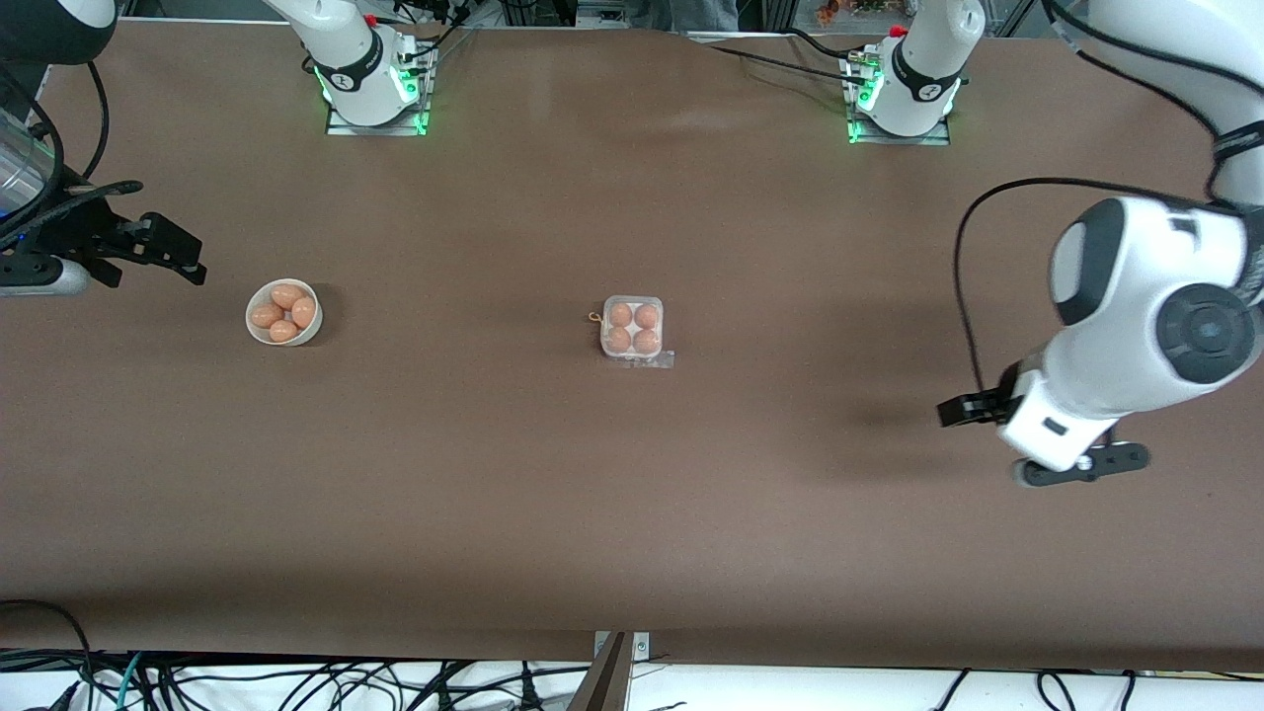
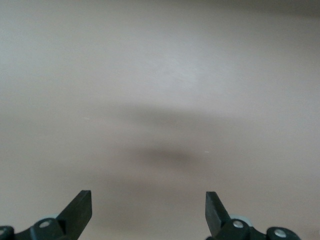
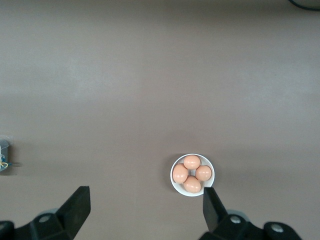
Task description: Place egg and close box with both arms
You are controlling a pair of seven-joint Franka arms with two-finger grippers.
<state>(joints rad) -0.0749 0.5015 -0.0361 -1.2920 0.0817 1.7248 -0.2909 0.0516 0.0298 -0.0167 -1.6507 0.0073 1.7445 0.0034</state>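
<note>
The box (image 1: 633,329) sits mid-table, a small white carton holding several orange-brown eggs (image 1: 620,315), one per cell. Its clear lid appears to lie down over them. An edge of the box (image 3: 4,155) also shows in the right wrist view. My left gripper (image 2: 148,200) hangs open over bare table toward the left arm's end, well away from the box, with nothing between its fingers. My right gripper (image 1: 186,259) (image 3: 146,197) is open and empty, up in the air toward the right arm's end, beside the bowl.
A round white bowl (image 1: 251,319) (image 3: 175,186) with several more eggs stands toward the right arm's end of the table. Brown table surface (image 1: 632,513) spreads around the box. Cables hang along the table's near edge.
</note>
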